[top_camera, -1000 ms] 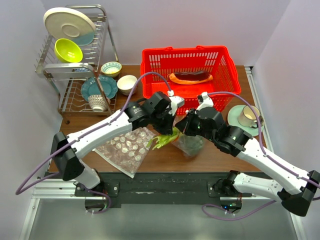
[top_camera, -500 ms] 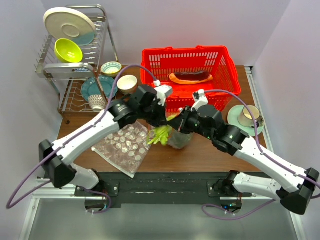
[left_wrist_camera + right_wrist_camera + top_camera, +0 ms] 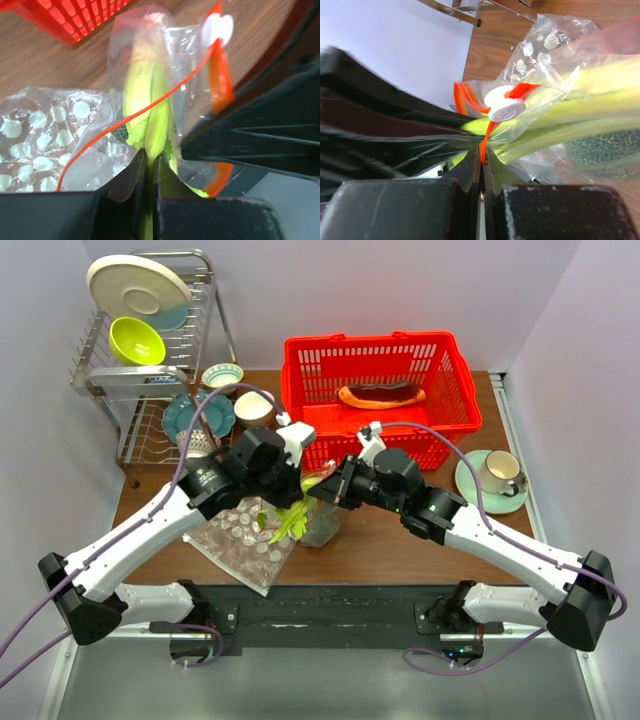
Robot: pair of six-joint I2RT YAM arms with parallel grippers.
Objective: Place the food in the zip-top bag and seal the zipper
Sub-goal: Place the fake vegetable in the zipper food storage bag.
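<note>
Seen from overhead, the left arm (image 3: 150, 530) and the right arm (image 3: 500, 545) both reach forward and inward over the wooden tabletop (image 3: 400, 545). Their elbows are turned outward and their wrists nearly meet at the middle. The zip-top bag (image 3: 322, 523), crinkled and clear, is held up between them. The left end effector (image 3: 150, 165) is clamped on the bright green stalks (image 3: 150, 110), which run straight ahead of its fingertips with their far ends behind the bag's clear plastic. The right end effector (image 3: 482, 152) is pinched tight on the zipper (image 3: 485, 137), gripping the orange-red strip just beneath its white slider (image 3: 505, 107). The left wrist view shows the thin orange strip crossing in front of the stalks, a dotted bag (image 3: 30, 145) lying flat to the left of the fingers, and a corner of the red basket (image 3: 85, 15) beyond them. The right wrist view shows the dark green ball (image 3: 600, 147) inside the clear bag, to the right of that end effector and beneath the stalks. Only the overhead view shows the red-brown slab (image 3: 380, 394) lying in the basket, well beyond both end effectors. It also shows a dish rack (image 3: 150, 360) far off to the left and a cup on a saucer (image 3: 495, 475) off to the right.
</note>
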